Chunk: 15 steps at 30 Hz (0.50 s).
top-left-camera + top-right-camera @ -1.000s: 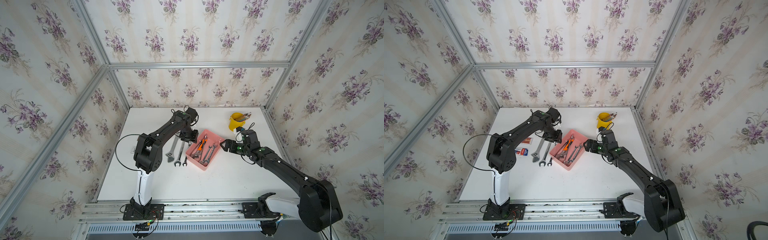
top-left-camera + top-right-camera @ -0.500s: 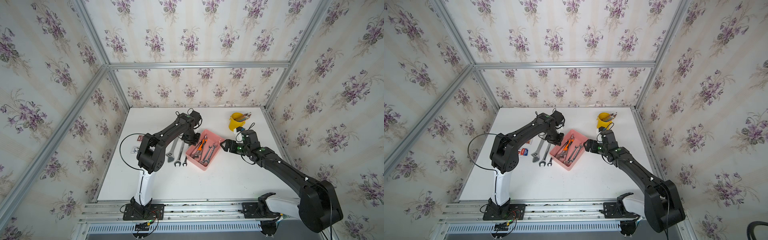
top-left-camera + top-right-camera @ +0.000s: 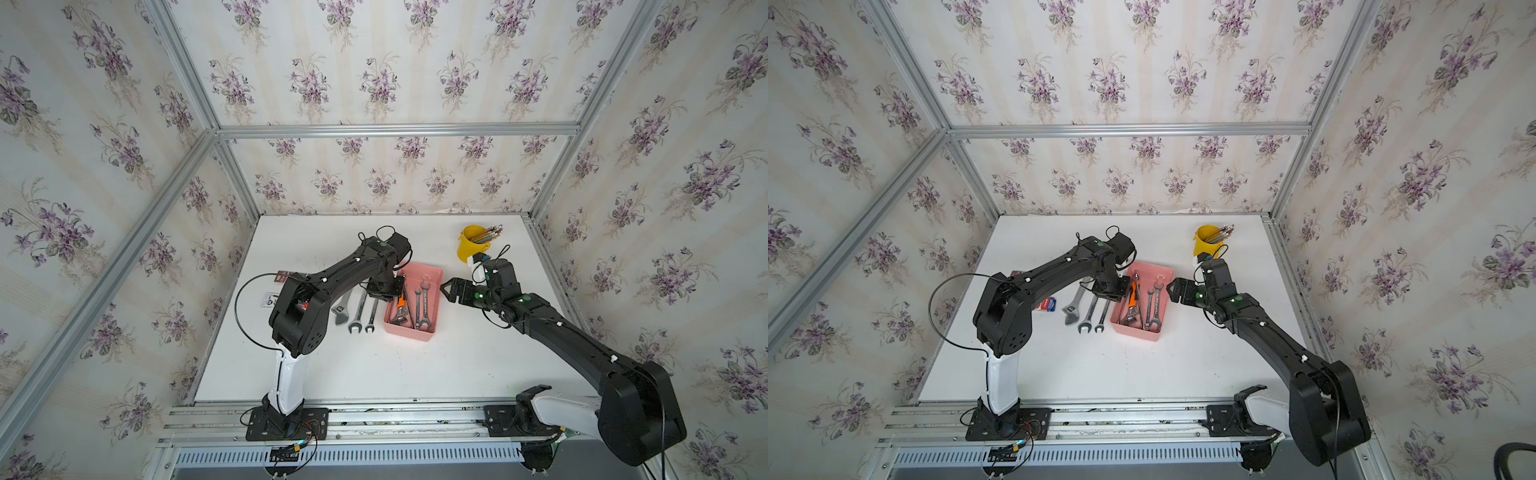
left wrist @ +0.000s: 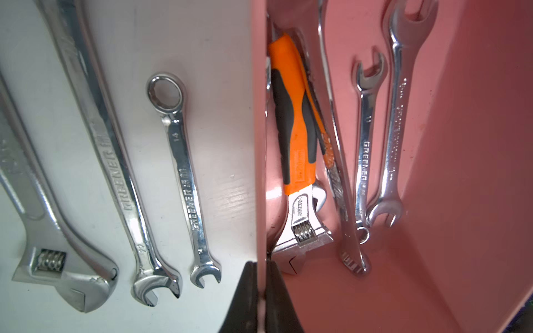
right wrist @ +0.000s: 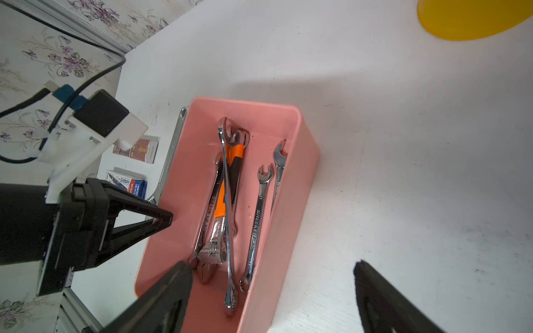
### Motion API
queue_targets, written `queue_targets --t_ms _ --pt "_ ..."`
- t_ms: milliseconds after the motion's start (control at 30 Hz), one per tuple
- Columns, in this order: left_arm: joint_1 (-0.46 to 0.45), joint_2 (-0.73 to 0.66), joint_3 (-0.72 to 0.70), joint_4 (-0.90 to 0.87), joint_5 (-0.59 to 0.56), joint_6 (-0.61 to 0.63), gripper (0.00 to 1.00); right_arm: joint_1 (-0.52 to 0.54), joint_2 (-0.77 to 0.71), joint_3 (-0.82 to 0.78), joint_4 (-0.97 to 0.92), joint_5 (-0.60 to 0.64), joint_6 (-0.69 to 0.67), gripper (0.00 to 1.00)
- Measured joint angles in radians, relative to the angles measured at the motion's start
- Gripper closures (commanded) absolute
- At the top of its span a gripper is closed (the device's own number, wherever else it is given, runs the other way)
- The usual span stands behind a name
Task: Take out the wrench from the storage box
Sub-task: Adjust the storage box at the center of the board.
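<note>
Left wrist view gives the plainest reason for the hold. The left claw (image 4: 261,269) is pinched together on one long side wall of the storage box (image 4: 461,201), with one black finger outside the wall and one inside. I judge that the grip drags and turns the light pink bin to straighten it before a tool is drawn out.

The task's wrenches lie in the box, some across others, none lifted. An orange-handled adjustable wrench (image 4: 294,138) sits close against the clamped wall and a long spanner (image 4: 336,144) crosses over it. Two smaller open-ended spanners (image 4: 364,144) lie along the opposite wall.

The right claw (image 5: 270,264) has its jaws wide apart and holds nothing. It is just beside the box wall opposite the clamped one and points at the tools, so it is probably the picker. Whether it touches the box I cannot tell.

Beside the clamped wall, outside the box, three more wrenches (image 3: 358,309) lie in a row parallel to the box. Two small packets (image 5: 131,184) lie beyond them. A yellow cup of pencils (image 3: 471,249) stands apart from the box's far end, on the right arm's side.

The worktop (image 3: 374,365) is white and matt, with faint scuffs and specks. Panels of violet-flowered wallpaper (image 3: 374,83) in an aluminium frame (image 3: 395,129) close it in.
</note>
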<state>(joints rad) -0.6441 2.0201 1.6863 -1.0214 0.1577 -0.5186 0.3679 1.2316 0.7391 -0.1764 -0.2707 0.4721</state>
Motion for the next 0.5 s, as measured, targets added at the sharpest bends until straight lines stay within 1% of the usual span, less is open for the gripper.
queue_targets --t_ms 200,333,433,500 --pt "-0.038 -0.014 -0.036 0.05 -0.013 -0.129 0.91 0.007 0.011 0.014 -0.004 -0.009 0.002 0.09" --pt "-0.051 -0.024 -0.054 0.082 -0.017 -0.193 0.91 0.01 0.017 0.023 -0.01 -0.012 0.0 0.1" --pt "-0.058 -0.031 -0.065 0.098 -0.021 -0.229 0.86 0.011 0.02 0.029 -0.013 -0.015 -0.005 0.1" --pt "-0.063 -0.032 -0.069 0.104 -0.027 -0.247 0.79 0.011 0.022 0.031 -0.015 -0.018 -0.009 0.1"
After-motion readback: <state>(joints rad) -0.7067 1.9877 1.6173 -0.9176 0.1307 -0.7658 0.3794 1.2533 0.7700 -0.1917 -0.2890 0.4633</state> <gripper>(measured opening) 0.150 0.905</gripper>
